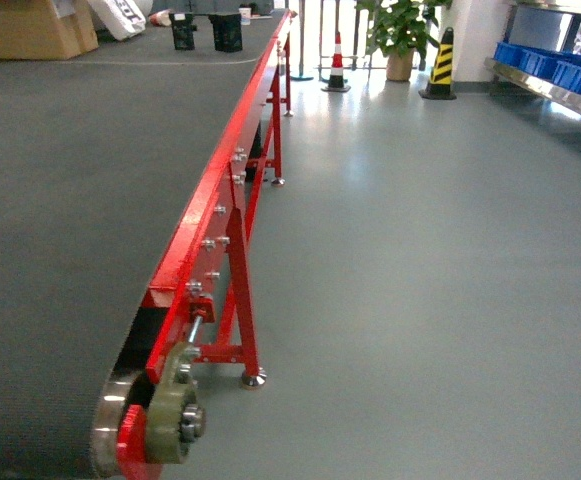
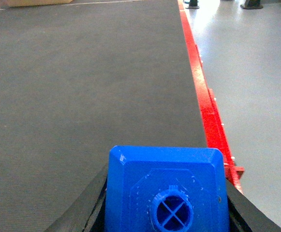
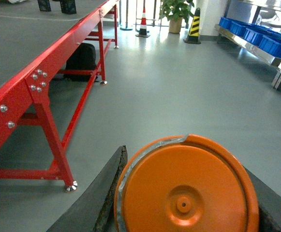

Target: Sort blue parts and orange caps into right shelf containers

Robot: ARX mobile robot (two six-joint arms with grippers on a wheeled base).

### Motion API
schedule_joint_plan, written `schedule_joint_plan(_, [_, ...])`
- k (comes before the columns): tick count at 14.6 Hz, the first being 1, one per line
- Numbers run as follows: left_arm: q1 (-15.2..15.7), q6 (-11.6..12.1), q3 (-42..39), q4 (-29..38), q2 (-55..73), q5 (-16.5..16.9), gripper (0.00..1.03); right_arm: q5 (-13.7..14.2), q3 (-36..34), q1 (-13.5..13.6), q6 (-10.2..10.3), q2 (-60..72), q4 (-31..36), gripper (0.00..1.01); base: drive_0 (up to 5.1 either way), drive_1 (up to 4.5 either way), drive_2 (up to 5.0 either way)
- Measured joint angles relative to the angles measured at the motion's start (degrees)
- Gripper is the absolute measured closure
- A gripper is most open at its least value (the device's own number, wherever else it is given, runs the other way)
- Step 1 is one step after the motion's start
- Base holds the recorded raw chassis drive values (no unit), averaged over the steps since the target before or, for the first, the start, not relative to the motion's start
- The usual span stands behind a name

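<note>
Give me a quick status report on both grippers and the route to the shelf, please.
Left gripper shut on blue part. Right gripper shut on orange cap. Blue crates far right on shelf; open floor between, striped cone near the shelf end.

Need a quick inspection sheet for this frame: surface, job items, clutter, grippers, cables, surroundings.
Surface: dark conveyor belt on a red frame, bare in the near stretch.
Job's things: blue part in the left gripper; orange cap in the right gripper; blue crates on the far right shelf.
Clutter: cardboard box and two black items at the belt's far end.
Grippers: each shut on its piece.
Cables: nothing seen.
Surroundings: grey floor, traffic cones, potted plant.
</note>
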Motion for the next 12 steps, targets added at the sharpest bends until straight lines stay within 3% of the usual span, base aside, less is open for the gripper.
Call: schedule_joint_plan(12, [0.0,0.0,0.0,-0.1,0.1,0.0,0.58,0.0,0.0,0.0,0.0,0.0,0.0,0.57,5.0,-2.43,-2.4])
